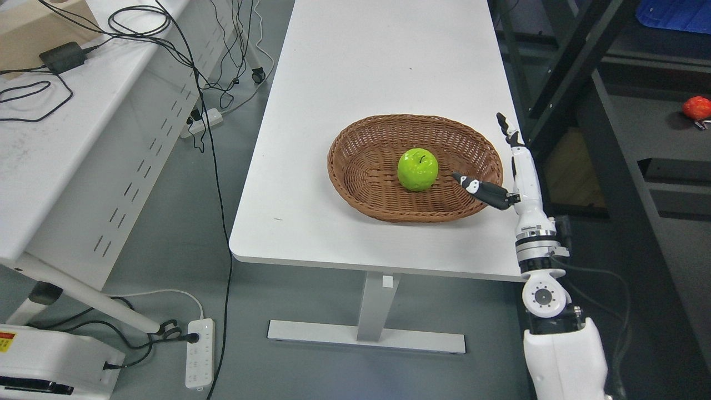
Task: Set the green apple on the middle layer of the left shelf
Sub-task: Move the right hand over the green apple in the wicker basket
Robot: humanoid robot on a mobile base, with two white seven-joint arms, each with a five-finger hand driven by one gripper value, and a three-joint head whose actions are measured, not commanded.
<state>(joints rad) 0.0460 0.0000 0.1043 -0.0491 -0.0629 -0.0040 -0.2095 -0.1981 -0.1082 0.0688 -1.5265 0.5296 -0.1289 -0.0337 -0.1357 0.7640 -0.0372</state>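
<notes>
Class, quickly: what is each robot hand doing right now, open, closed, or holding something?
Left hand: not in view.
Right hand: open, fingers spread, holding nothing, beside the green apple in the basket.

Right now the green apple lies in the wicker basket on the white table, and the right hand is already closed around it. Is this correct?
Not quite. In the head view the green apple does lie in the wicker basket on the white table, but the right hand is open beside it, its thumb pointing toward the apple without touching it.
</notes>
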